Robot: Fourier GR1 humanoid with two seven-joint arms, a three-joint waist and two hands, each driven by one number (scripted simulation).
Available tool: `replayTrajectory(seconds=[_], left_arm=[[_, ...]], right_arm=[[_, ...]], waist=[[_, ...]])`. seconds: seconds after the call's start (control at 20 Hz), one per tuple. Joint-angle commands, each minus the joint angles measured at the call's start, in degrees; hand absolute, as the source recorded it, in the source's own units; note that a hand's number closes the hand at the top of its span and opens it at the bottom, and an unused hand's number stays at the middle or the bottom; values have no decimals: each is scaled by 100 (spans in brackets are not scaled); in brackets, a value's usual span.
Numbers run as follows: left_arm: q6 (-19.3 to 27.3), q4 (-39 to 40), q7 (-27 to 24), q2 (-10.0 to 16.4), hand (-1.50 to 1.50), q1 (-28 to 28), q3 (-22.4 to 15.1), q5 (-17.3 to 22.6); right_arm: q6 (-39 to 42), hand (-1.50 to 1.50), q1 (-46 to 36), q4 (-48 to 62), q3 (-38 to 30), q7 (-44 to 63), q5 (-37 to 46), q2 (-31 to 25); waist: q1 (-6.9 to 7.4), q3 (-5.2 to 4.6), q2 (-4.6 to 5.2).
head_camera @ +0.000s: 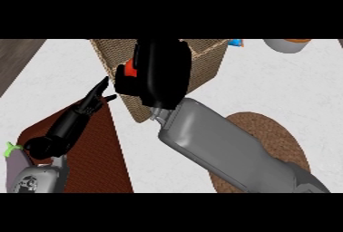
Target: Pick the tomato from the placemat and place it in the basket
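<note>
A red tomato [129, 70] shows only as a small patch at the left side of my right hand [155, 68], whose fingers are curled round it. That hand hangs over the tan woven basket [204, 59] at the back of the counter and hides much of the basket's inside. The dark red-brown placemat [97, 149] lies at the lower left. My left hand [79, 115] stretches over the placemat's far end with straight fingers pointing toward the basket's left corner, holding nothing.
A round brown woven mat [275, 136] lies under my right forearm at the lower right. A pale bowl [289, 44] and a small blue thing [236, 43] sit at the back right. A green bit [10, 148] shows at the left edge.
</note>
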Motion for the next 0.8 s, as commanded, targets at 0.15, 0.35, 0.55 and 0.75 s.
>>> replayTrajectory(seconds=[0.15, 0.35, 0.55, 0.75], left_arm=[[74, 129, 120, -114, 0, -249, -102, -82], [113, 114, 235, -175, 0, -374, -155, -112], [146, 242, 163, -207, 0, -435, -124, -117], [143, 276, 260, -172, 0, -541, -57, -84]], right_arm=[[-185, 150, -1064, 799, -448, 1524, 348, 59], [-277, 150, -1445, 1346, -731, 1724, 566, 59], [-497, 150, -1862, 1878, -1102, 1797, 914, 59], [-663, 150, -2256, 2243, -1431, 1961, 1289, 59]], waist=[[86, -12, 15], [100, -2, 41], [63, -7, 110], [26, -1, 86]])
